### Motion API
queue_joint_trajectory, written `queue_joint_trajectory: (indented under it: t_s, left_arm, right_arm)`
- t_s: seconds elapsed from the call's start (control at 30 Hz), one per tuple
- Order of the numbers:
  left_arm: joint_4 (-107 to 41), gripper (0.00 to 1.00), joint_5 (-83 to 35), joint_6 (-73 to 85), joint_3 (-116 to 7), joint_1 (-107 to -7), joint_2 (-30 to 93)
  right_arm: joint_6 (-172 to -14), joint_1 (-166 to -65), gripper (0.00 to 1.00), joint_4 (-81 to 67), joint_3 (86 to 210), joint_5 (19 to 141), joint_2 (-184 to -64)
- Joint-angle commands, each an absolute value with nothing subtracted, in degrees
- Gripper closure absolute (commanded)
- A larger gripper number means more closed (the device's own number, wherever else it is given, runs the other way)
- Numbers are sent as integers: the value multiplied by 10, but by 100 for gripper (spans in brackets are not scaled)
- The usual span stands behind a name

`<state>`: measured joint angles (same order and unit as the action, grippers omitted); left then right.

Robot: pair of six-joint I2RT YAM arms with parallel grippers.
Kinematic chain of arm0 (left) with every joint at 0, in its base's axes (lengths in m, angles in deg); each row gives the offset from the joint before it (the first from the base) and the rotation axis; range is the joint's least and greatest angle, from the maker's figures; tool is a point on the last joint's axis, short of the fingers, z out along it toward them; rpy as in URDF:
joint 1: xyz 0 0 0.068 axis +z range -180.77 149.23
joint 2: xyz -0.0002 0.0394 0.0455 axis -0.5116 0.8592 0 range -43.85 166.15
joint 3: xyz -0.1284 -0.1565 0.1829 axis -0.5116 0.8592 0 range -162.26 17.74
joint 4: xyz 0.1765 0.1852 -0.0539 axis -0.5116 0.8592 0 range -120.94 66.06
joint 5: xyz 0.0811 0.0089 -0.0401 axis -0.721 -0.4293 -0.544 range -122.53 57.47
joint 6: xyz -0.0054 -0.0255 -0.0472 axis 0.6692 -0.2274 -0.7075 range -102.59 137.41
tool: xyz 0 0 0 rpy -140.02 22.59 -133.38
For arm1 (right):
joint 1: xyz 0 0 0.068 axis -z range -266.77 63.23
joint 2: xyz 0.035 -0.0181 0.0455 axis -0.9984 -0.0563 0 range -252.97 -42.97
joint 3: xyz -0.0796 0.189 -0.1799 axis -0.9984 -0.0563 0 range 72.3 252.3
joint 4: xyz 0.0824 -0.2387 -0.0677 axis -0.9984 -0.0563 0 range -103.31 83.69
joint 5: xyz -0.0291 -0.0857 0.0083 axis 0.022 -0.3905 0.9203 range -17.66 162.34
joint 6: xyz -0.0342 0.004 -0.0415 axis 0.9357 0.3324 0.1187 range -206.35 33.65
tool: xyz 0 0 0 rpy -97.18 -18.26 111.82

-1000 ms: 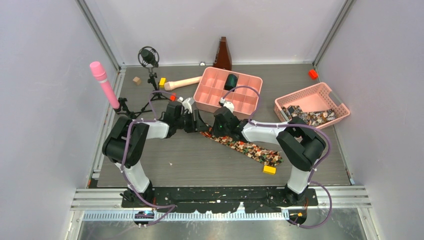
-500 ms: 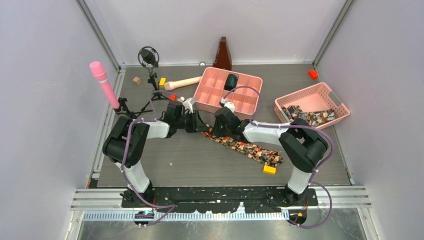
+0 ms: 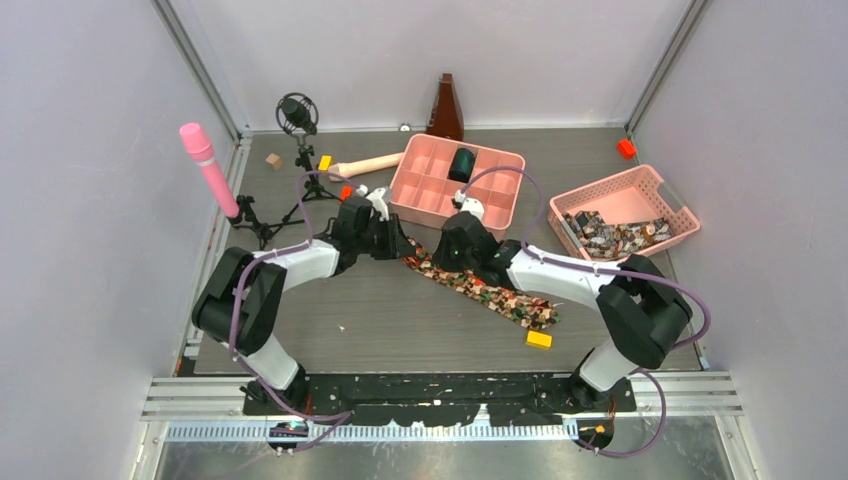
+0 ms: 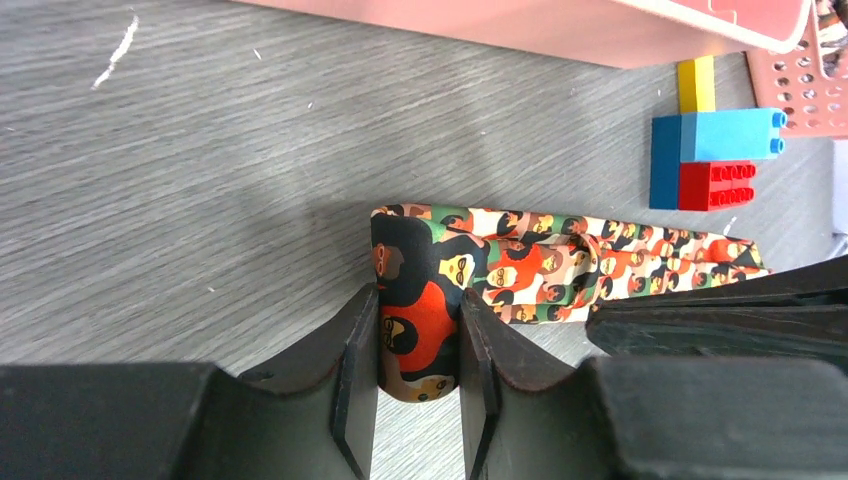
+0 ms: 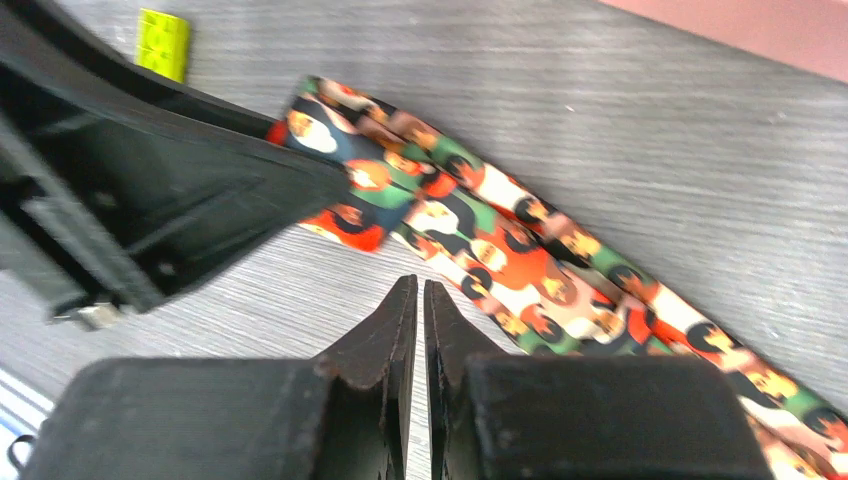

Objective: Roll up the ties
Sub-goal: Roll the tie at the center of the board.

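One tie (image 3: pixel 485 290), dark with a busy red, orange, white and green print, lies slanting across the grey table between the arms. Its upper-left end is folded into a small roll (image 4: pixel 420 300). My left gripper (image 4: pixel 418 340) is shut on that roll, one finger on each side; from above it (image 3: pixel 398 245) sits at the tie's upper end. My right gripper (image 5: pixel 421 290) hovers just beside the flat tie (image 5: pixel 520 260), jaws parted by a thin slit with nothing between them. In the top view it (image 3: pixel 445 262) is close to the right of the left one.
A pink compartment tray (image 3: pixel 420 185) with a dark roll (image 3: pixel 462 163) stands just behind the grippers. A pink basket (image 3: pixel 640 178) of more ties is at right. Toy blocks (image 4: pixel 715 150), a yellow block (image 3: pixel 538 339), a wooden pestle (image 3: pixel 365 165) and stands at left lie around.
Both arms have risen a little. The left jaws have closed in on the roll. The right jaws have parted slightly.
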<state>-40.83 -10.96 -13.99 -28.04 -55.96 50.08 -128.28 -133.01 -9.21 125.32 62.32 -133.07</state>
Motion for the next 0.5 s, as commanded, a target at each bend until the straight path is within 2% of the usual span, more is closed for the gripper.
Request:
queue_joint_trajectory:
  t_s: [0.0,0.3,0.47]
  left_arm:
    - [-360,85,-209,-106,-313,-581,462]
    - [-311,92,-354,-66,-343,-638,464]
    - [-293,100,-402,-67,-357,-654,476]
  right_arm:
    - [-1280,-1323,87,-111,1230,596,-1309]
    - [-1284,-1315,91,-121,1209,591,-1283]
    - [-1280,-1311,92,-132,1204,585,-1268]
